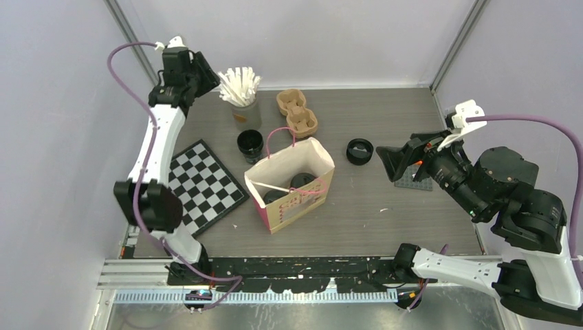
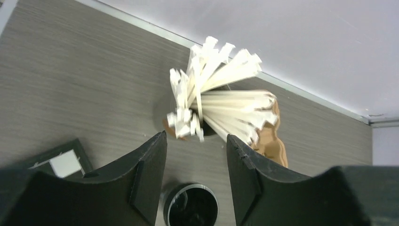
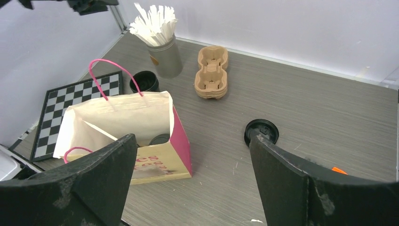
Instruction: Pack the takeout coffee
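Observation:
An open black cup [image 1: 250, 144] stands on the table just behind the paper bag [image 1: 311, 159]; it also shows in the left wrist view [image 2: 193, 207] and the right wrist view [image 3: 144, 81]. Two black-lidded cups [image 1: 303, 181] sit inside the bag, one seen from the right wrist [image 3: 160, 139]. A loose black lid [image 1: 359, 150] lies right of the bag [image 3: 141, 122], and it shows partly behind the right finger [image 3: 261, 131]. My left gripper [image 1: 205, 71] hangs open and empty high above the back left [image 2: 196, 137]. My right gripper [image 1: 386, 161] is open, empty, near the lid [image 3: 193, 139].
A grey cup of white sticks [image 1: 242, 93] stands at the back beside the left gripper [image 2: 216, 94]. The brown pulp carrier [image 1: 297, 112] lies right of it [image 3: 212, 73]. A chessboard [image 1: 206, 185] lies left of the bag. A dark plate [image 1: 414, 180] sits under the right arm.

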Robot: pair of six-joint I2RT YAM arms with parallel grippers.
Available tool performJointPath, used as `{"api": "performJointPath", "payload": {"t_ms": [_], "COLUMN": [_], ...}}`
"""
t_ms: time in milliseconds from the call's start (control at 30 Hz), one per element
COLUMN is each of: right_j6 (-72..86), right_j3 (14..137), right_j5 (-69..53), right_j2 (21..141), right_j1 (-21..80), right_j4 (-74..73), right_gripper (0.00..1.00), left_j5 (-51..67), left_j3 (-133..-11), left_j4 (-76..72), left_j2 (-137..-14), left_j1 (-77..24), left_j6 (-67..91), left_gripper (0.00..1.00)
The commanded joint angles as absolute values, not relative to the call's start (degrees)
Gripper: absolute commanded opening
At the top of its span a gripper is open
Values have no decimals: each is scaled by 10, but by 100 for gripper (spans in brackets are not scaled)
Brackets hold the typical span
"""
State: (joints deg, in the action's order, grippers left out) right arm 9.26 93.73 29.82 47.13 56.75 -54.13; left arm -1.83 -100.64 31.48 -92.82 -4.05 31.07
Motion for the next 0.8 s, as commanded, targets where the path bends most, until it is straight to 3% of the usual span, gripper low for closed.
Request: {"api": "performJointPath", "payload": {"t_ms": [0, 367, 767], "right_j6": [119, 116, 110], "right_j3": [929, 940, 940], "right_j5": [316, 349, 360], "right_j2": [477, 486, 491], "right_j1": [566, 567, 567], "right_j4": [-539, -550, -544], "right_gripper": [93, 93, 93], "left_j5": [-3, 11, 46], "left_j3": [-1088, -1191, -1212], "left_j4": [268, 237, 231], "left_j2": [-1009, -1123, -1162], "left_j1": [-32, -12, -8], "left_j6": [310, 322, 333], "left_gripper": [52, 49, 47]}}
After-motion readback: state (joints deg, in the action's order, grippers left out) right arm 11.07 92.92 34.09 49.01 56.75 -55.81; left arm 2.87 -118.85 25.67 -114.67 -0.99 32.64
